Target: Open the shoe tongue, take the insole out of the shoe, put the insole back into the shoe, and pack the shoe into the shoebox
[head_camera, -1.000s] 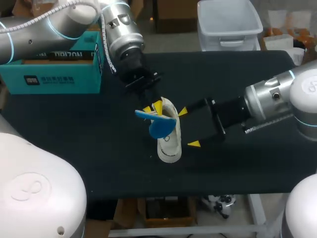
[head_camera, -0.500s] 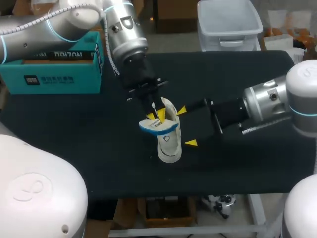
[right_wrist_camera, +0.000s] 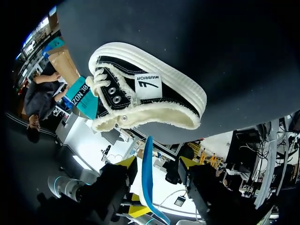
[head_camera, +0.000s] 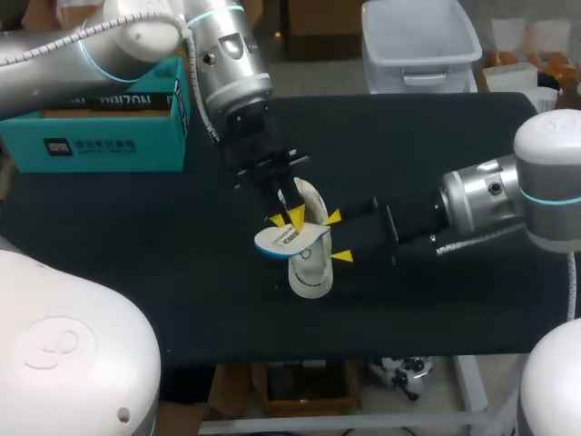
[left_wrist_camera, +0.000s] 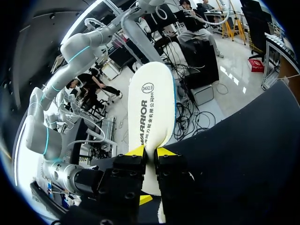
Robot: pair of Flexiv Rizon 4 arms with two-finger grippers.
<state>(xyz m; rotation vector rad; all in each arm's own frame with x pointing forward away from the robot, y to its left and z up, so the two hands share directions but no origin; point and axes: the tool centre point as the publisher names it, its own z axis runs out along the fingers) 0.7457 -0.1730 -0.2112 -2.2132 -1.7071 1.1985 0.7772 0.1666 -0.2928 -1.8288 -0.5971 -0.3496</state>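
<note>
A white-soled black canvas shoe stands upright mid-table, its opening facing up. My left gripper is shut on the insole, which hangs white face up with a blue rim over the shoe's opening. In the left wrist view the insole stretches away from the pinching yellow tips. My right gripper stands open at the shoe's right side. Its fingers stop short of the shoe, with the insole's blue edge between them. The teal shoebox stands at the back left.
The black table runs wide behind and to the right of the shoe, and along the front edge. My right arm lies low across the right half. My left arm reaches down past the shoebox's right end.
The left gripper turned the insole from blue side up to white face up and lowered it onto the shoe's opening. The right gripper's fingers drew closer together beside the shoe.
</note>
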